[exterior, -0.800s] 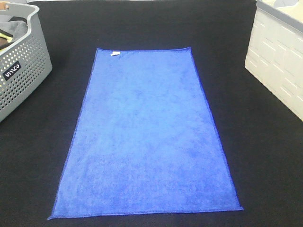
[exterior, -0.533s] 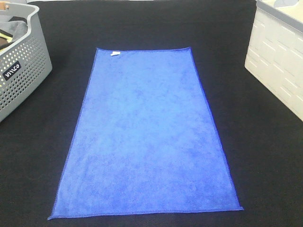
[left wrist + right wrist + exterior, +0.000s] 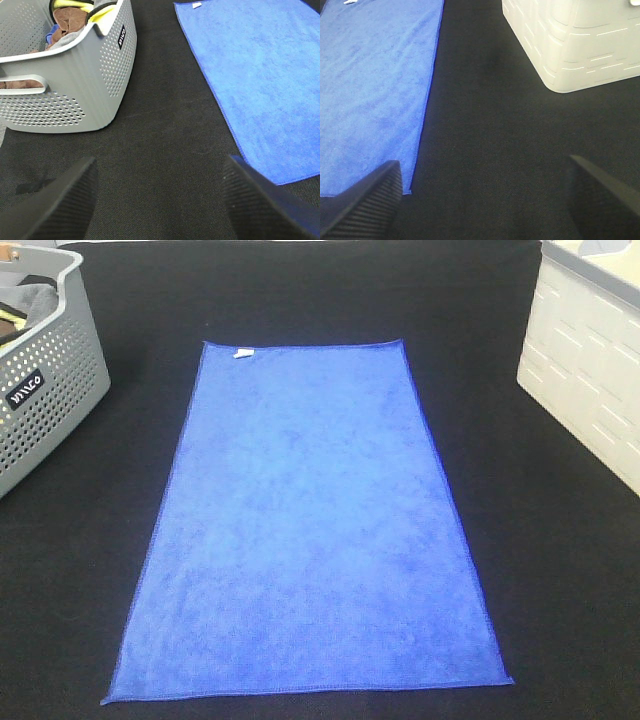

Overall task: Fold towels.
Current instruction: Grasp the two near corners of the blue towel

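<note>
A blue towel lies flat and fully spread on the black table, long side running away from me, with a small white tag at its far left corner. It also shows in the left wrist view and the right wrist view. No gripper appears in the exterior high view. My left gripper is open and empty over bare table, beside the towel's near left corner. My right gripper is open and empty over bare table, beside the towel's near right corner.
A grey perforated basket holding several crumpled cloths stands at the far left; it also shows in the left wrist view. A white crate stands at the far right, also in the right wrist view.
</note>
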Tool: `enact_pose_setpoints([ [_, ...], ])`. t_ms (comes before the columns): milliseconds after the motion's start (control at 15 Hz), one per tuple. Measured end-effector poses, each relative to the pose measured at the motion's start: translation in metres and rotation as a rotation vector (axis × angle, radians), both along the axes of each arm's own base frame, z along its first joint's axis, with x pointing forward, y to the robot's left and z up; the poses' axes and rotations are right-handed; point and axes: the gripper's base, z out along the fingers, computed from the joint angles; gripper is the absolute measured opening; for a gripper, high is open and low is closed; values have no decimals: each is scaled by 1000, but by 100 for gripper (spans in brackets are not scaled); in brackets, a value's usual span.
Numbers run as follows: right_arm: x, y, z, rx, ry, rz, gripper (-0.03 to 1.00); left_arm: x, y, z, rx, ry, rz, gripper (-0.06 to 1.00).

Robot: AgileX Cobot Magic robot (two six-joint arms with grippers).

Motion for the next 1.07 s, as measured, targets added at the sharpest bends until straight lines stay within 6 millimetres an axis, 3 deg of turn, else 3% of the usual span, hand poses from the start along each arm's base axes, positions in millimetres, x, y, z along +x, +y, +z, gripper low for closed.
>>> enact_pose_setpoints([
  [1067, 0, 0, 0, 0, 0, 0, 82, 0, 0, 0, 0, 0, 0, 67],
])
